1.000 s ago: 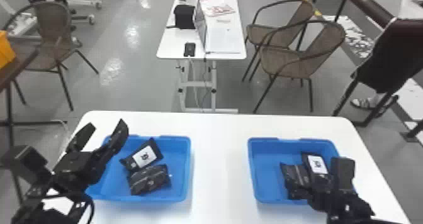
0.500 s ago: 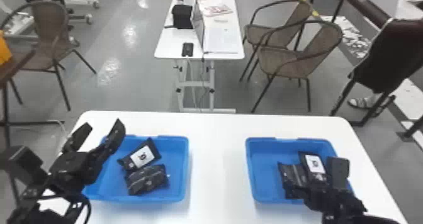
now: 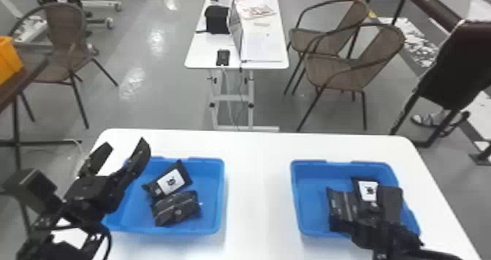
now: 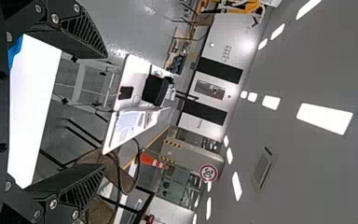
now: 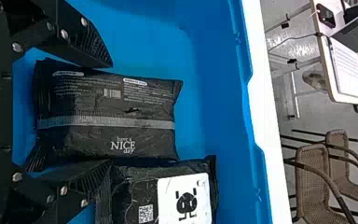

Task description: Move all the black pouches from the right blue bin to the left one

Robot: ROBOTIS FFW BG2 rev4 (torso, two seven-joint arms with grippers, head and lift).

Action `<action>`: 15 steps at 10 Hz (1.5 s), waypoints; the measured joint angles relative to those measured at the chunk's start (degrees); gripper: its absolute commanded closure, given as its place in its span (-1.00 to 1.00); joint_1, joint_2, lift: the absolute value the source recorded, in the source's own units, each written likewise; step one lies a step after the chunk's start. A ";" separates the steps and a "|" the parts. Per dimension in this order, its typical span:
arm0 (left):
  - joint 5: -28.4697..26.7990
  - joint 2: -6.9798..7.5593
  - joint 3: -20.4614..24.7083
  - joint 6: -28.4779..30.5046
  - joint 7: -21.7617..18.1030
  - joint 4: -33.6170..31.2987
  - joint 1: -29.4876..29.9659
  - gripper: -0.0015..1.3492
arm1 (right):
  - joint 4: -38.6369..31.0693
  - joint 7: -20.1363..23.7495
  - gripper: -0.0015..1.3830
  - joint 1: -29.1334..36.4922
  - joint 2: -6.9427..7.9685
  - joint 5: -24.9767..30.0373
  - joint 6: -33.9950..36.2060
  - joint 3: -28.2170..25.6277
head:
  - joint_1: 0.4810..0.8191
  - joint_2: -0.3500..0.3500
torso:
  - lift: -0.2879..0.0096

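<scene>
Pouches [image 3: 177, 210], black, are awaiting sorting on a white table [image 3: 255, 182]. Of the bins, the right bin [image 3: 314, 201] is containing two visible pouches; the left bin [image 3: 215, 197] is also containing two. By judgement, the task is standing part done.

The right gripper [image 5: 111, 113] is reaching down inside the right bin, its fingers [image 5: 86, 42] standing apart and straddling the banded pouch [image 5: 70, 144], one along each long side. Firm contact is not showing, so the finding is: unclenched, grasp not established. The left gripper [image 3: 126, 144] is standing spread and empty above the outer side of the left bin.

Regarding position, the banded pouch is lying directly ahead of the right gripper's palm. Its long axis is running the way the fingers are pointing, so closing would be pressing across its narrower width. The right arm is plainly the nearer. The labelled pouch [image 5: 135, 191] is lying just beside it, on the robot's right, with one fingertip near the seam between the two. By judgement, that neighbour is posing the main risk: it could be dragged or pinched during closing.

Regarding appearance, the banded pouch is showing a glossy, creased, plump body with crimped ends, a grey band [image 5: 98, 122] and small pale print. Its neighbour is displaying a white label [image 5: 200, 205] bearing a dark cartoon figure.
</scene>
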 measured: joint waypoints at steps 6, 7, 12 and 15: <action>0.29 -0.59 0.16 -0.45 0.00 0.55 -0.06 -0.68 | -5.94 -1.61 0.85 4.67 -0.60 -7.38 -7.38 2.43 | 0.27 0.04 | 0.93; 0.74 -0.67 0.21 0.08 0.00 0.55 -0.23 -0.69 | -9.11 -0.67 0.85 5.54 -0.86 -6.64 -9.11 3.49 | 0.27 0.04 | 0.93; 10.35 3.74 -2.02 13.07 -0.64 -1.19 -4.25 -0.68 | -15.43 12.30 0.85 -4.30 -5.06 -5.23 -13.83 17.52 | 0.27 0.33 | 0.93; 13.51 5.48 -3.29 20.54 -2.19 -1.16 -7.97 -0.69 | -8.98 12.23 0.85 -12.53 -6.15 -12.06 -17.26 30.75 | 0.27 0.57 | 0.93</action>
